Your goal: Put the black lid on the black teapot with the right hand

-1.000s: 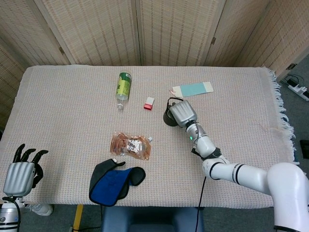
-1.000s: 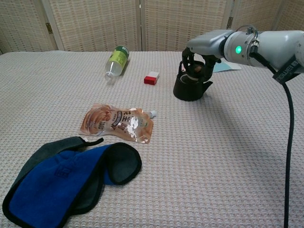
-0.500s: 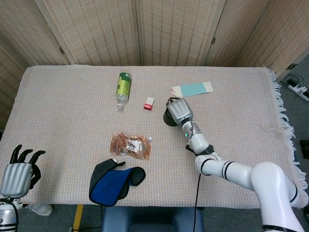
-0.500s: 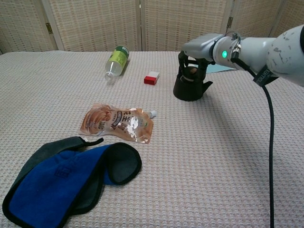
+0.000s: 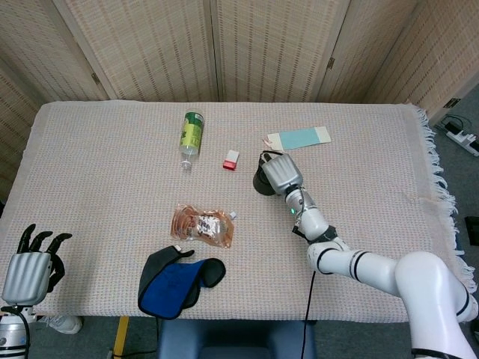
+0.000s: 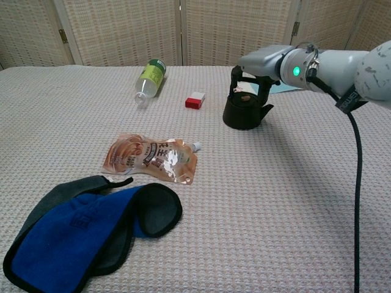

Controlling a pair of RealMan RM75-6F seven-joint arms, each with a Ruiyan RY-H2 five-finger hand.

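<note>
Nearest us, our left hand (image 5: 30, 263) rests idle over the table's front left corner, fingers spread and empty. Farther back, our right hand (image 6: 259, 76) hovers directly over the black teapot (image 6: 245, 113) to seat the black lid; whether it grips the lid we cannot tell.

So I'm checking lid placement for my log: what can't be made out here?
- Black lid: seen on the black teapot in the chest view, but the right robot hand is close over it, so fully seated or still held is unclear.
- Teapot in head view: mostly hidden under that hand.
- Label on green bottle: too small to read.
</note>
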